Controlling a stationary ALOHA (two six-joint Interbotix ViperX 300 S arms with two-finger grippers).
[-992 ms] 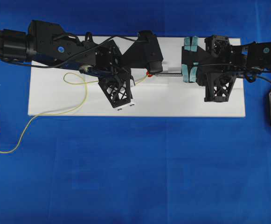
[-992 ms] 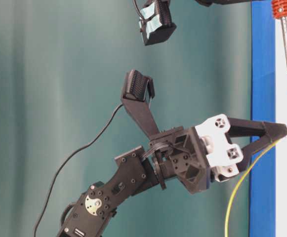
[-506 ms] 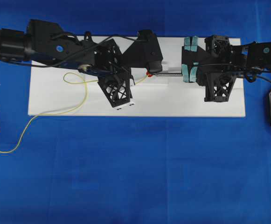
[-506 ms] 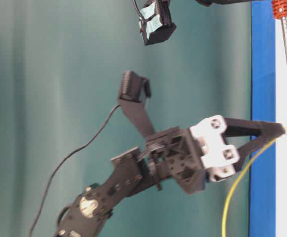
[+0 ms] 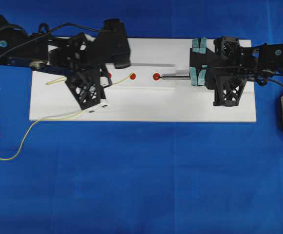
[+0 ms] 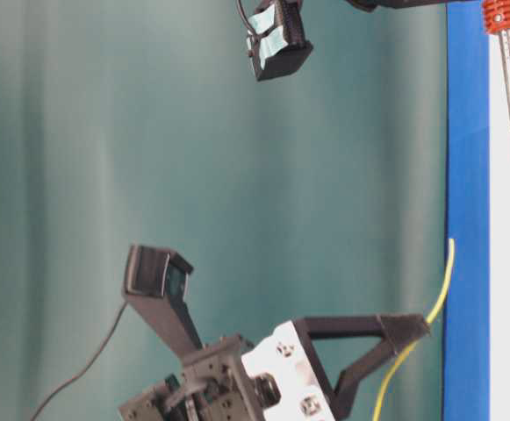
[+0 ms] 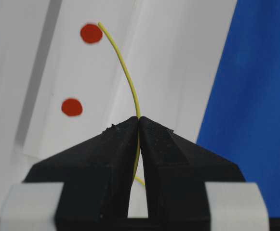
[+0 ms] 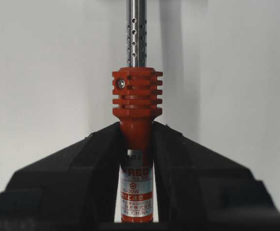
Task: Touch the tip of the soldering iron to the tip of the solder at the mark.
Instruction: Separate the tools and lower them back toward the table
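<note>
The left tool [image 7: 139,126] is pinching the solder [image 7: 125,67] between its closed black fingertips [image 7: 115,139]. A short curved length of the yellow wire is sticking out ahead of the tool, and its free end is up in the air above the white board, with a red mark [image 7: 91,33] showing just beside it [image 7: 178,57]; a second red mark [image 7: 72,107] is sitting nearer the tool, off to its left. In the overhead view the rest of the solder is trailing behind the left tool [image 5: 113,82], across the board and out onto the blue desk [image 5: 141,175].

The right tool [image 8: 136,139] is gripping the soldering iron [image 8: 136,96] by its red-orange handle, just behind the ribbed collar, with the silver shaft pointing straight out ahead of it. From above, the shaft is reaching from the right tool [image 5: 196,76] toward a third red mark [image 5: 156,76], its tip right at that mark. The solder's tip is well apart from the iron's tip, up in the air above the board.
</note>
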